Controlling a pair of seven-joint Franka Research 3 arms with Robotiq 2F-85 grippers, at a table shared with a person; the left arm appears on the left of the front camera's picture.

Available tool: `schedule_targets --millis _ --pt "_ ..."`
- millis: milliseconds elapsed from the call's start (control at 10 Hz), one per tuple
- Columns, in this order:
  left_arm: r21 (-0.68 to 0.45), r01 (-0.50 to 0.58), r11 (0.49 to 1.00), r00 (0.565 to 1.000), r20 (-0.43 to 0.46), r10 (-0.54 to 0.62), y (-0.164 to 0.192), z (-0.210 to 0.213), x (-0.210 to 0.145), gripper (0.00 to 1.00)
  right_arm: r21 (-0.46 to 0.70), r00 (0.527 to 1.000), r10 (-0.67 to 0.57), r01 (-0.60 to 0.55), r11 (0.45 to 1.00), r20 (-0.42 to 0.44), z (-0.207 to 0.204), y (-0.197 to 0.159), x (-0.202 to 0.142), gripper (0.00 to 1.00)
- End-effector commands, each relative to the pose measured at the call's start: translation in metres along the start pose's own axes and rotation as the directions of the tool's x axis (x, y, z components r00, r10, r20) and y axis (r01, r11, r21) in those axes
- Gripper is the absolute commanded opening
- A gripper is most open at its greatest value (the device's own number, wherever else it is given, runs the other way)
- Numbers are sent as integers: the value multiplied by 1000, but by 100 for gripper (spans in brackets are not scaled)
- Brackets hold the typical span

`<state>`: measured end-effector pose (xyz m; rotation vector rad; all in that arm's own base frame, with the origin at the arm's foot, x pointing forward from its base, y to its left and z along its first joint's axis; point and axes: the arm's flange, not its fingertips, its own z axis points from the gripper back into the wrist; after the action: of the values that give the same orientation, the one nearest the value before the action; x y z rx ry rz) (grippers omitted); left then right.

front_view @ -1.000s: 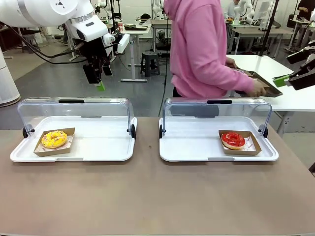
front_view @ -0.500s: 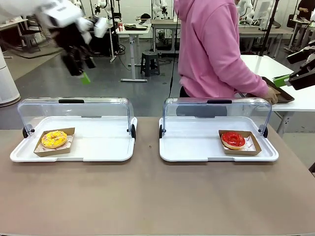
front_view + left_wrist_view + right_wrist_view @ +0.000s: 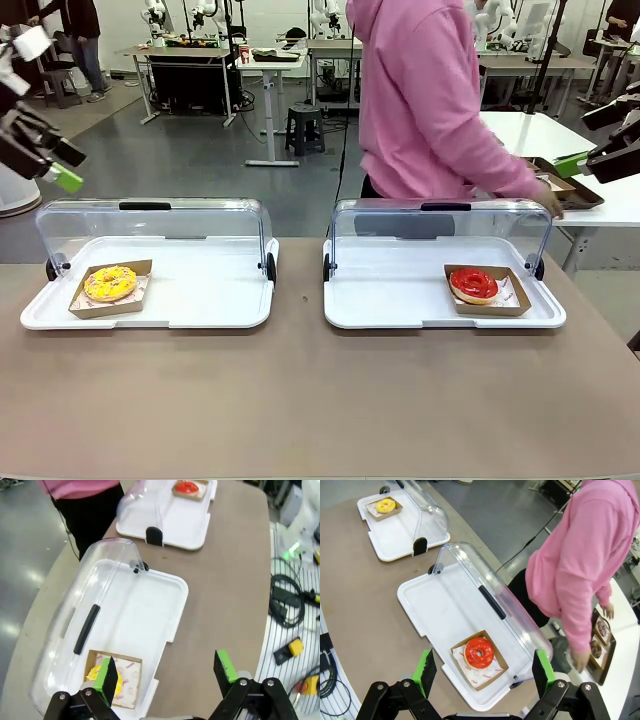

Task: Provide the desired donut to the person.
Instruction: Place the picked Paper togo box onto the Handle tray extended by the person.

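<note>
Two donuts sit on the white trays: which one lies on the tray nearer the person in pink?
The red donut, in its cardboard holder on the right-hand tray before the person. The yellow donut sits on the left tray, farther off.

Front cam faces across table (image 3: 320,400); both wrist cams look down, sharing trays.

Count: 2 white display trays, left tray (image 3: 200,300) and right tray (image 3: 400,300), each with 1 clear raised lid, so 2 lids, left lid (image 3: 150,222) and right lid (image 3: 440,222). 2 donuts: 1 yellow donut (image 3: 110,283), 1 red donut (image 3: 474,284), each on 1 cardboard holder, 2 in all. From the right wrist, the red donut sits between the open jaws and beyond them. 1 person (image 3: 425,100) in pink. 1 dark tray (image 3: 601,645) on the side table, carrying at least 2 more donuts.
</note>
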<state>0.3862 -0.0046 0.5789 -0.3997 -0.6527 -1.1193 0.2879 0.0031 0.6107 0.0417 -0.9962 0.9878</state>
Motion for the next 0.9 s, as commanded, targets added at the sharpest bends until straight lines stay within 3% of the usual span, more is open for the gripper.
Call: schedule_targets --millis 0,400,800 --pt "84 -73 994 992 106 64 -18 6 -25 100 -4 1000 -2 2 1000 -23 -1 1 0 100" --pt "110 -214 971 956 227 185 -31 15 -76 100 -4 1000 -2 2 1000 -23 -1 1 0 100" --pt "142 -254 957 948 235 217 -32 22 -86 100 -4 1000 -2 2 1000 -23 -1 1 0 100"
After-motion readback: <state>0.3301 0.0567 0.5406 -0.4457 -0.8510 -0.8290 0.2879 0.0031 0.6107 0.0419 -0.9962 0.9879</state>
